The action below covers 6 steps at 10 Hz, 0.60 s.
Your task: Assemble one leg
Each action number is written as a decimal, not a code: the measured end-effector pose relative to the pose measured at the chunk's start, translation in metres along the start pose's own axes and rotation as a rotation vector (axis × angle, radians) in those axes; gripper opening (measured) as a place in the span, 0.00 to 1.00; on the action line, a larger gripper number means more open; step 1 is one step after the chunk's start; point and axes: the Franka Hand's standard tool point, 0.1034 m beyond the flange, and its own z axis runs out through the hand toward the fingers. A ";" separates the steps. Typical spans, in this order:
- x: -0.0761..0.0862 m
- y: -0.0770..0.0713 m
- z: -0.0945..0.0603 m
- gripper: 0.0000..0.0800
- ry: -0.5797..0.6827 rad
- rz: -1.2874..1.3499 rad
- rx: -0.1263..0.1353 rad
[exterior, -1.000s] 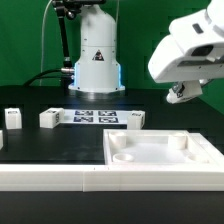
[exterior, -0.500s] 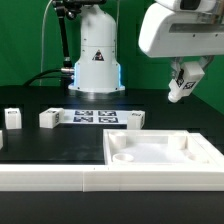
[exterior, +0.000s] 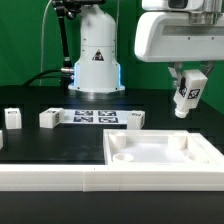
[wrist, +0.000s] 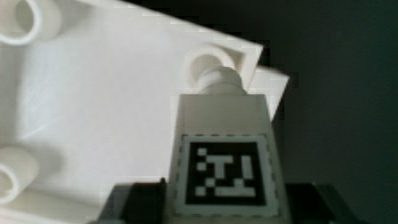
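Exterior view, left to right: the large flat white square plastic panel (exterior: 160, 160) lies on the black desk (exterior: 45, 145). Above its far right corner, my claw (exterior: 187, 82) is clenched on the small white rectangular plastic leg (exterior: 187, 98), which hangs nearly upright. The leg is likely light, rigid and smooth, so I judge it best pinched on opposite flat faces.

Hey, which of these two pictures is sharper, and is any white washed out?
Exterior view: fairly sharp, evenly lit; the leg in the gripper reads clearly, and the panel shows soft shading. Wrist view: softer, slightly out of focus; the panel is nearly washed out and the edges of the leg's tag smear.
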 end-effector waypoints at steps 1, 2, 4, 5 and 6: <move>0.013 0.003 -0.001 0.37 0.082 0.005 -0.003; 0.010 0.002 0.001 0.37 0.128 0.002 -0.003; 0.011 0.001 0.002 0.37 0.265 -0.006 -0.005; 0.008 0.000 0.005 0.37 0.239 -0.006 -0.004; 0.010 0.001 0.007 0.37 0.237 0.016 0.001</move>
